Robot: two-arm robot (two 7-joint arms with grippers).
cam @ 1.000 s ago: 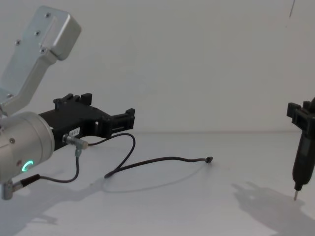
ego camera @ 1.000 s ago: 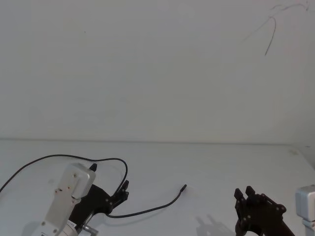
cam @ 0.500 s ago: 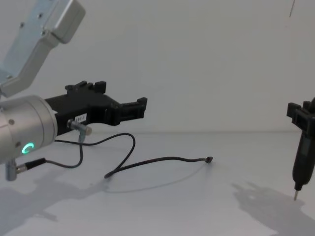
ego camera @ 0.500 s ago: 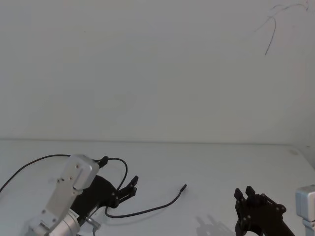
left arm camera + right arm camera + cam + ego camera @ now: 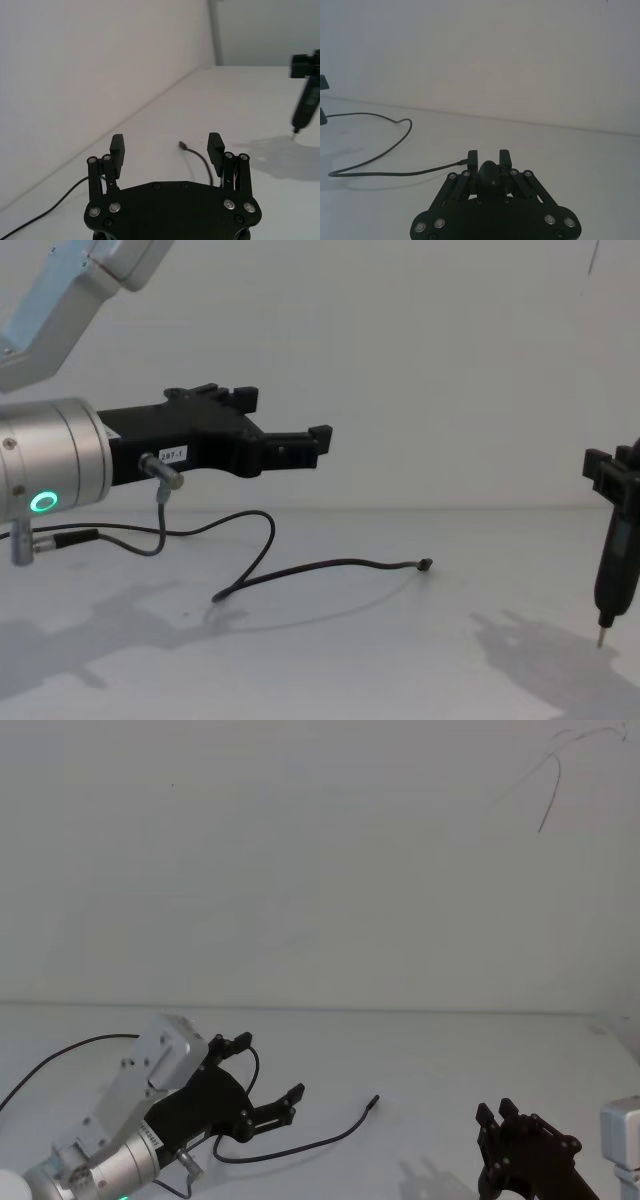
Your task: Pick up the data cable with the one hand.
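left gripper [image 5: 268,1066] spread wide, empty, hovering above cable [image 5: 330,563] on table [image 5: 400,680]; right gripper [image 5: 495,1110] closed, parked far right

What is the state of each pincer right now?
Left black two-finger pincer: open, holding nothing.
Right black pincer: closed on a black pen-like pointed tool.

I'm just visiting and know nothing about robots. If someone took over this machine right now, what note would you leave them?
Left gripper: open, raised above the table, holding nothing.
Right gripper: parked at the right, away from the cable.
Data cable: lying loose on the table, its small connector at the end nearer the right gripper.
Done: cable not gripped yet.
To do: lower the left gripper, close on the cable, lift.
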